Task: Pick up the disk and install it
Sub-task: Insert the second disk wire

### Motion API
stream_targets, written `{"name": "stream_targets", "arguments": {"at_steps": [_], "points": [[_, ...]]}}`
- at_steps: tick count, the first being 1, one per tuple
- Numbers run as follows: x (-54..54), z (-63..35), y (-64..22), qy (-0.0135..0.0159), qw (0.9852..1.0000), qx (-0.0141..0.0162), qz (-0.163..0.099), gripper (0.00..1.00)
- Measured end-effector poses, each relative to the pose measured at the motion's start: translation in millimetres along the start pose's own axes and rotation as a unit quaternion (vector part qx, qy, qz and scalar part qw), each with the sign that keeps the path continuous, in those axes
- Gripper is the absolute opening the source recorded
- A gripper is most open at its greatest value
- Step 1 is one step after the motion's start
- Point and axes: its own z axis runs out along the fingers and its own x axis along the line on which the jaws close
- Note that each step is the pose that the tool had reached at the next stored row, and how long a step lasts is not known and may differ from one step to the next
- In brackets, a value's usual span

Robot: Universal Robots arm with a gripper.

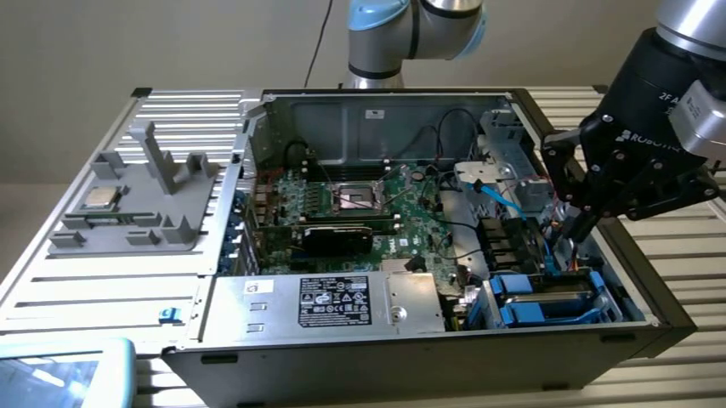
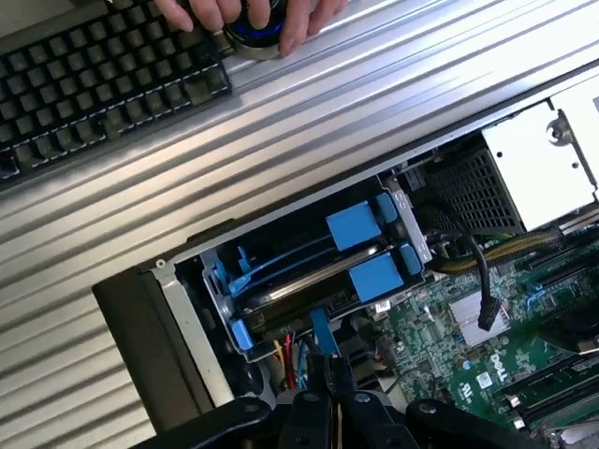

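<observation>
The disk (image 1: 549,297) lies in the drive cage at the open computer case's corner on the exterior view's right, its silver-grey top framed by the bright blue carrier. In the wrist view the disk (image 2: 309,281) shows edge-on between blue carrier tabs (image 2: 374,276). My gripper (image 1: 579,225) hangs above the case's wall on the exterior view's right, a little above and behind the cage. Its black fingers (image 2: 323,374) are shut with nothing between them, just off the cage beside a blue cable.
The open case (image 1: 272,110) holds a motherboard (image 1: 363,204) and a silver box with a black label (image 1: 329,302). A grey fixture (image 1: 148,229) with a small chip stands at the exterior view's left. A person's hand (image 2: 225,11) rests beside a black keyboard (image 2: 94,84).
</observation>
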Motion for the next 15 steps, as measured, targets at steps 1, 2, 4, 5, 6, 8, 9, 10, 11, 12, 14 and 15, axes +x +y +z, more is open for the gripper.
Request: {"name": "stream_targets", "arguments": {"at_steps": [1, 2, 4, 5, 6, 8, 9, 10, 11, 12, 14, 15], "points": [[0.0, 0.0, 0.0, -0.0001, 1.0, 0.0006, -0.009, 0.11], [0.0, 0.0, 0.0, -0.0001, 0.9999, 0.0012, -0.017, 0.11], [0.0, 0.0, 0.0, -0.0002, 0.9994, 0.0026, -0.034, 0.11], [0.0, 0.0, 0.0, -0.0002, 0.9991, 0.0033, -0.042, 0.11], [0.0, 0.0, 0.0, -0.0002, 0.9987, 0.0041, -0.051, 0.11], [0.0, 0.0, 0.0, -0.0003, 0.9977, 0.0059, -0.067, 0.11], [0.0, 0.1, 0.0, -0.0004, 0.9971, 0.0072, -0.075, 0.11], [0.0, 0.1, 0.0, -0.0005, 0.9965, 0.0085, -0.083, 0.11], [0.0, 0.0, 0.0, -0.0005, 0.9959, 0.0097, -0.09, 0.11], [0.0, 0.0, 0.0, -0.0004, 0.9952, 0.0111, -0.098, 0.11], [0.0, 0.0, 0.0, 0.0005, 0.9935, 0.0126, -0.114, 0.11], [0.0, 0.1, 0.0, 0.0014, 0.9924, 0.0127, -0.123, 0.11]]}}
